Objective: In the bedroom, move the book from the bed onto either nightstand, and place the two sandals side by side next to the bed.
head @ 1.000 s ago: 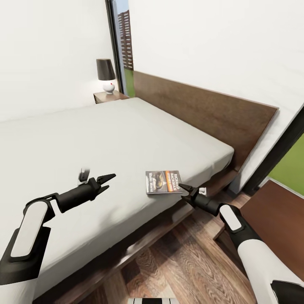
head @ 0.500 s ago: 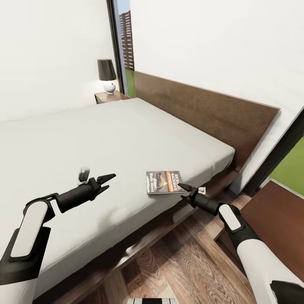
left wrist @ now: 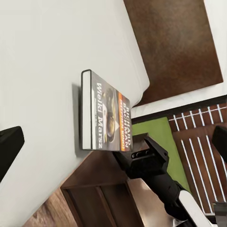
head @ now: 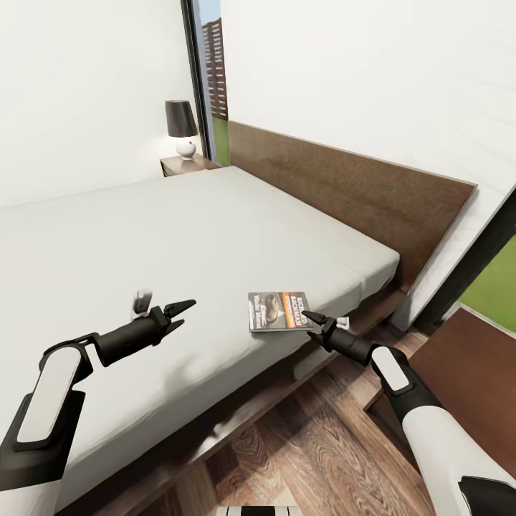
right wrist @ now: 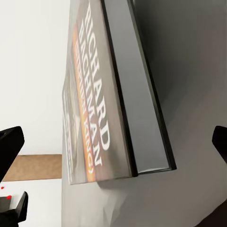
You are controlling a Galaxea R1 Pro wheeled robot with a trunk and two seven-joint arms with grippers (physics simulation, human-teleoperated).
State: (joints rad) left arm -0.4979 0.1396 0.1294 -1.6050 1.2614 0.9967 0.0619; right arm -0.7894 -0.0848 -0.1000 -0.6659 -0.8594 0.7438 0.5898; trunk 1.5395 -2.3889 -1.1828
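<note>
Head view has the black right gripper (head: 309, 315) at the near edge of the small dark paperback book with the orange band (head: 277, 310); its fingers look spread, with the book lying between them in the right wrist view (right wrist: 106, 94), seemingly not yet clamped. The book rests flat near the corner of the pale grey mattress on the dark wood bed (head: 373, 193). Farther along, the black left gripper (head: 181, 310) hovers spread over the mattress.

Dark paperback book (head: 278, 311) flat, cover up, near bed (head: 179, 236) edge.
</note>
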